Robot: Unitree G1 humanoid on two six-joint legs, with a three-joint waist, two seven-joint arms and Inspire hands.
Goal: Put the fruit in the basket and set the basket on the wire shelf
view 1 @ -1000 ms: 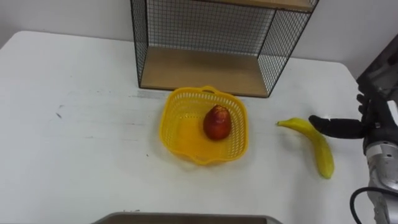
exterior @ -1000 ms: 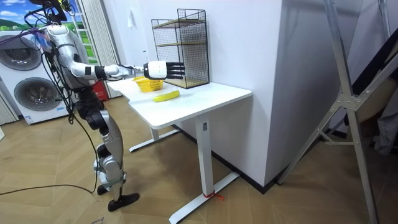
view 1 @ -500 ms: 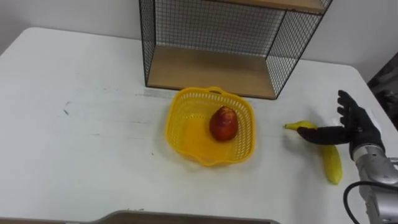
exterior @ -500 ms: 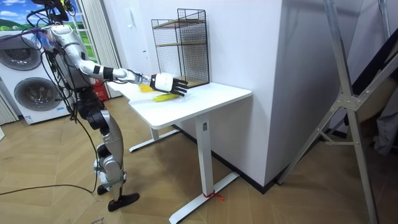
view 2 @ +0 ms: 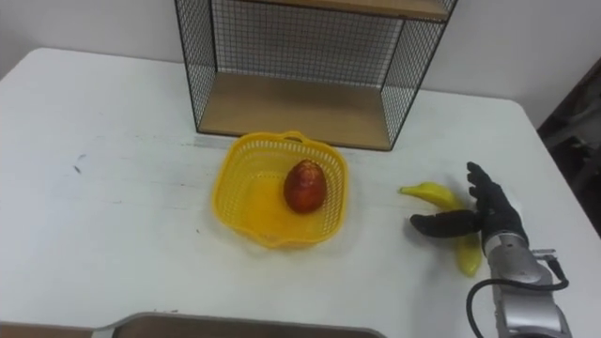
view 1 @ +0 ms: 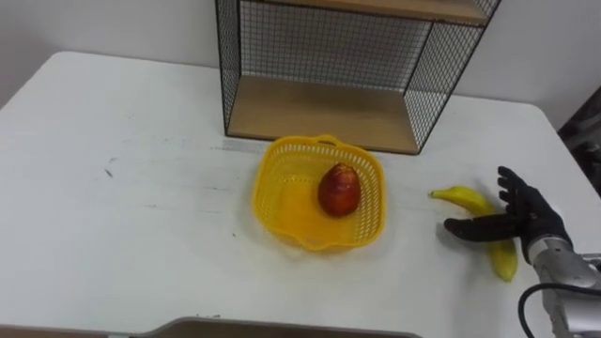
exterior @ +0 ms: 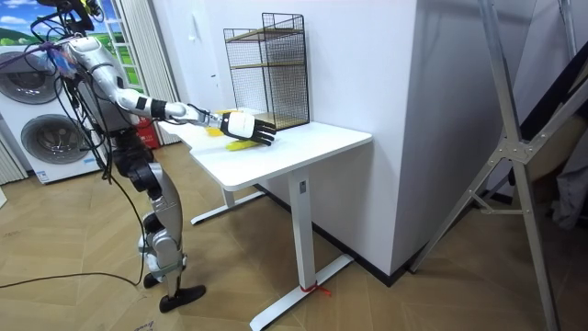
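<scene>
Since a second ago the right hand (view 1: pixel 526 214) has come down and drawn in from mid-air, and it now sits low over the banana (view 1: pixel 465 199), on the side away from the basket (view 1: pixel 266 160). Its fingers (view 1: pixel 510 184) are spread and straight, with the thumb reaching back toward the basket across the banana's middle. Nothing is gripped yet. The banana lies on the tabletop (view 1: pixel 141 207), apart from the basket and to the right of it. The red fruit (view 1: pixel 339 189) is already inside the basket. The wire shelf (view 1: pixel 319 113) stands just behind the basket.

My worry is the closing move. The banana is curved and lies flat, so if I curl the fingers from this angle they may press on its back and roll or skid it further from the basket rather than get under it. Only the thumb crosses it, so a pinch could turn out shallow and let the banana swing or drop on the way over. A low carry could also knock the light basket's rim and push it against the shelf.

From the eye views I cannot tell whether the palm is touching the banana or hovering just above it. The hand covers the banana's middle. The shelf's upper tiers are cut off at the top edge.
</scene>
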